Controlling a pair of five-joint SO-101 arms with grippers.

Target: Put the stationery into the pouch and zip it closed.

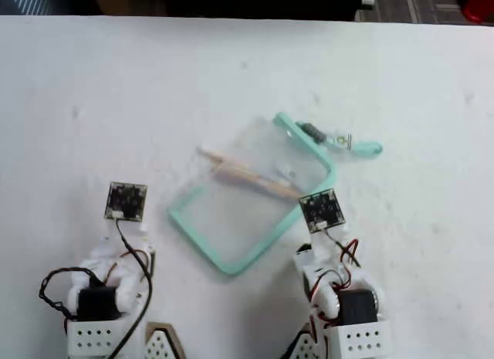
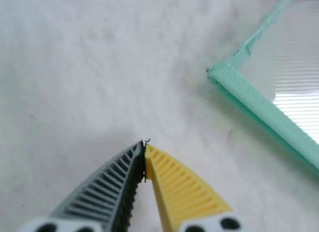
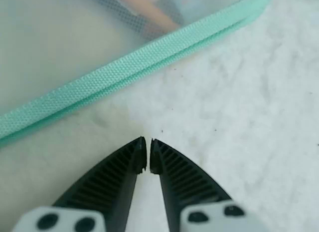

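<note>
A clear pouch (image 1: 247, 201) with mint-green edging lies tilted in the middle of the white table. A wooden pencil (image 1: 247, 176) lies across its upper part, seemingly inside, and shows blurred through the mesh as the pencil (image 3: 144, 7). The zip pull and green loop (image 1: 340, 143) stick out at the pouch's far right corner. My left gripper (image 2: 145, 144) is shut and rests over bare table, short of the pouch corner (image 2: 219, 72). My right gripper (image 3: 148, 142) is shut with nothing in it, just off the pouch's green edge (image 3: 129, 67).
Both arm bases stand at the table's near edge, the left arm (image 1: 104, 297) and the right arm (image 1: 340, 297). The table's far edge runs along the top, with a dark floor behind. Bare white tabletop lies to the left and right of the pouch.
</note>
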